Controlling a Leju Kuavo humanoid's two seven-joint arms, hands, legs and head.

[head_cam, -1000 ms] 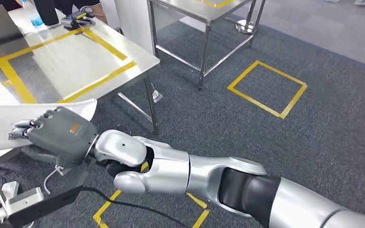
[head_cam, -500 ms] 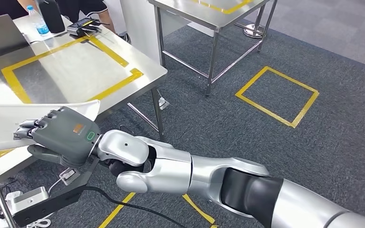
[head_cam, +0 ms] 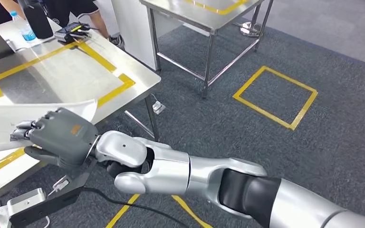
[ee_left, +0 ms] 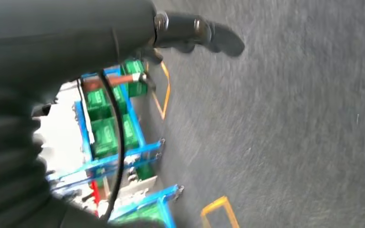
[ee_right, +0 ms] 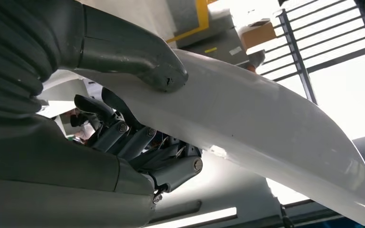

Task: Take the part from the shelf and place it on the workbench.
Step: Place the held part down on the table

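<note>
Right hand point(head_cam: 59, 135) grips white part point(head_cam: 9, 124) over workbench point(head_cam: 123, 71).

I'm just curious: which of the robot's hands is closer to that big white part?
Right. The right hand grips the white part over the workbench; the left hand hangs above the carpet, away from it.

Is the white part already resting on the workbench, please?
Not yet: the right hand holds the white part above the workbench.
</note>
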